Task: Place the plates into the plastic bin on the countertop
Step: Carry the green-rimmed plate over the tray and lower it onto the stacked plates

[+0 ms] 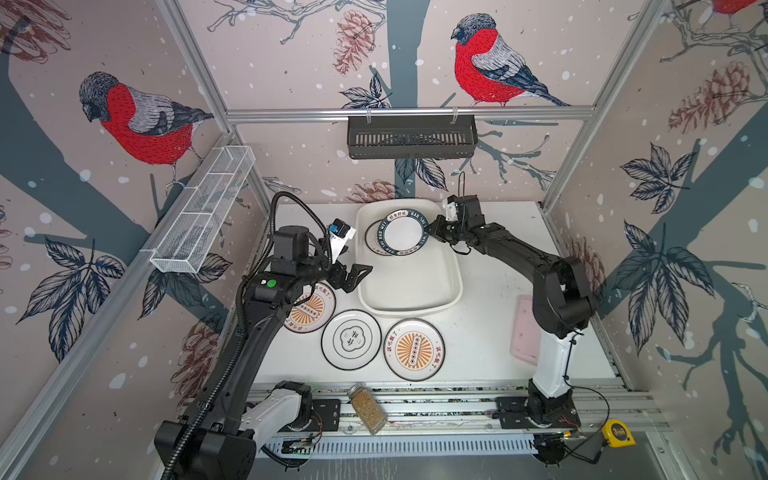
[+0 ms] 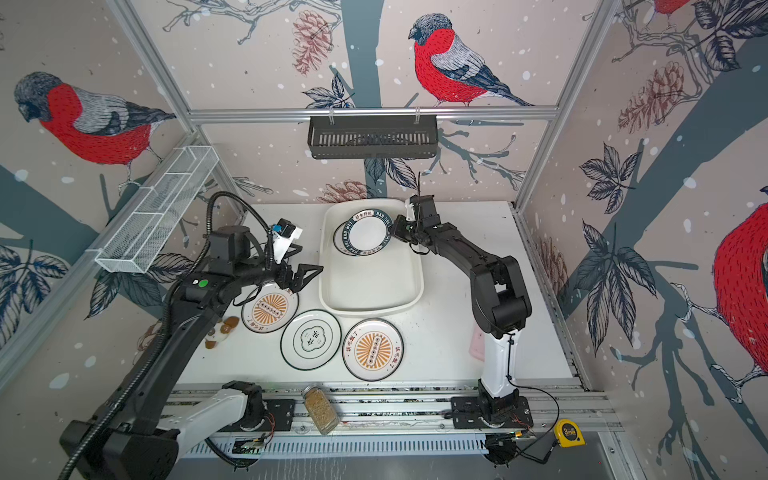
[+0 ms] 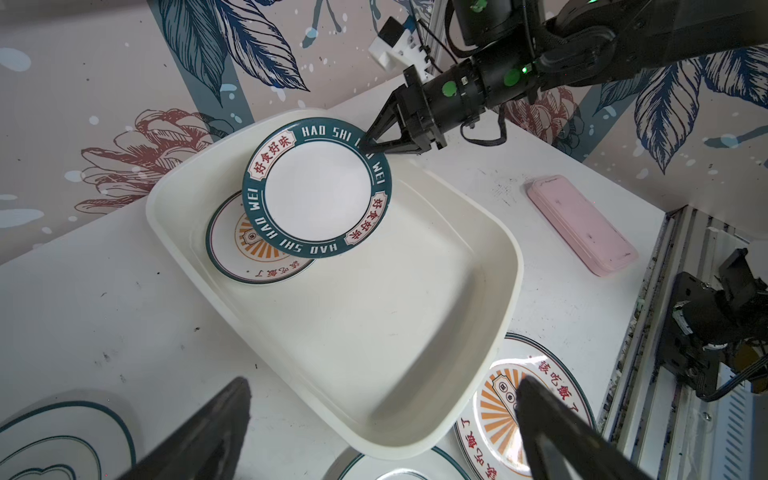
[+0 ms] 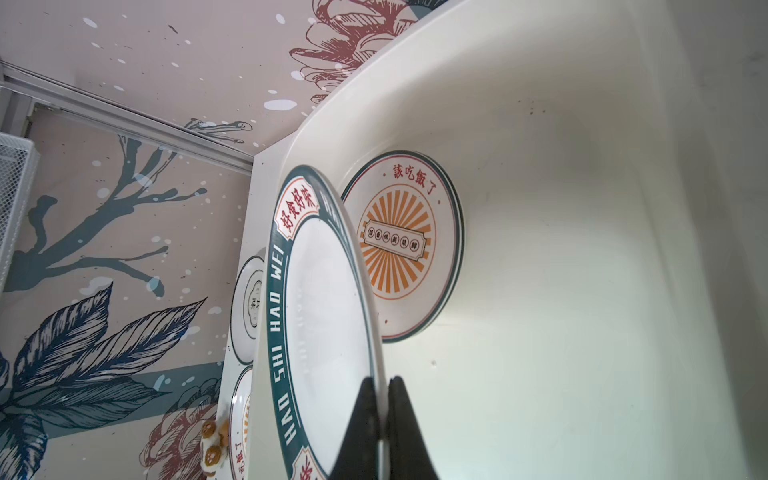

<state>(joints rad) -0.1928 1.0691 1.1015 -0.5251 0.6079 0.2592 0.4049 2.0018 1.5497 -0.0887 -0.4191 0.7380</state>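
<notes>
Countertop (image 3: 478,195) bin (image 3: 374,332): right hand (image 3: 369,144) pinches green-rim plate (image 3: 318,187), half-hiding sunburst plate (image 3: 226,247) beneath.

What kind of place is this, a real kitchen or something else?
Probably a robot test cell, not a home kitchen: aluminium frame rails edge bird-print wall panels, the left arm and right arm are mounted on a front rail, and a plastic bin sits on the white countertop.

Six plates (image 1: 351,340); one plastic bin (image 3: 374,332); one pink case (image 3: 582,224)
</notes>
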